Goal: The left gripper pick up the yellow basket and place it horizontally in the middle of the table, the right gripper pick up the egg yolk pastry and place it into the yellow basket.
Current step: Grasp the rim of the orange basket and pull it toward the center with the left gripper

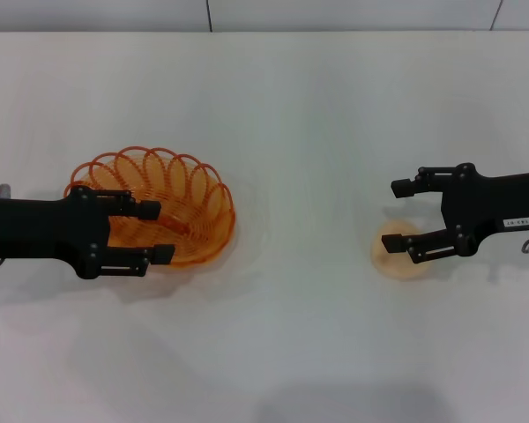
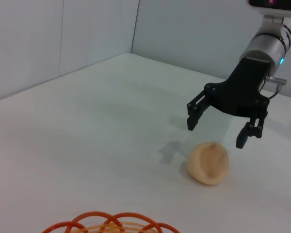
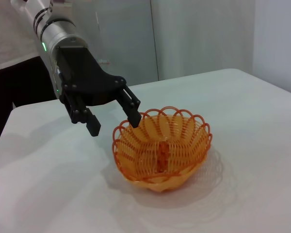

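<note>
The left pincer (image 1: 155, 232) hung open and empty over the basket's (image 1: 194, 189) near rim, on the table's (image 1: 282, 106) left side. The right pincer (image 1: 414, 218) gaped, empty, above the pastry (image 1: 392, 258). A shallow bite on that wire rim risked tipping the basket.

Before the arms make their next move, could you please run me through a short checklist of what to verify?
1. Left tool open: ok, fingers spread.
2. Left tool at the oval orange-yellow wire basket: ok, it hovers at the rim's near-left edge; in the right wrist view one finger is by the rim, nothing gripped.
3. Basket upright and empty: ok.
4. Right tool open: ok.
5. Right tool over the small round pale beige pastry: ok, above it, apart, in the left wrist view.
6. Middle of the plain white tabletop for the basket: ok, nothing lies there.
</note>
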Motion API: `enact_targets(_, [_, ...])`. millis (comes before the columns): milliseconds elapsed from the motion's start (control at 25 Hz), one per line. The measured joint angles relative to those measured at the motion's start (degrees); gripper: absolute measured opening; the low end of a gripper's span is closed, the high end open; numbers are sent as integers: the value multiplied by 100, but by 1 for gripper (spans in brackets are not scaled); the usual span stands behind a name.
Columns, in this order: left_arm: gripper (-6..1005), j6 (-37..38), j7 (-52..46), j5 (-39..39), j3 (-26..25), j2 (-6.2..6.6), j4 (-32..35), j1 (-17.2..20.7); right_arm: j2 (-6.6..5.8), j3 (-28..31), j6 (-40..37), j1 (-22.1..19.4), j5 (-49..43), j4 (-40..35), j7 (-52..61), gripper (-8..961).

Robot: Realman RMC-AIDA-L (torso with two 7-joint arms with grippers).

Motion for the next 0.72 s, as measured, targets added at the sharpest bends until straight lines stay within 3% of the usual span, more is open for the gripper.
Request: enact_targets(720, [653, 45, -87, 2, 1, 48, 39, 0, -8, 77, -76, -67, 5, -174, -32, 842])
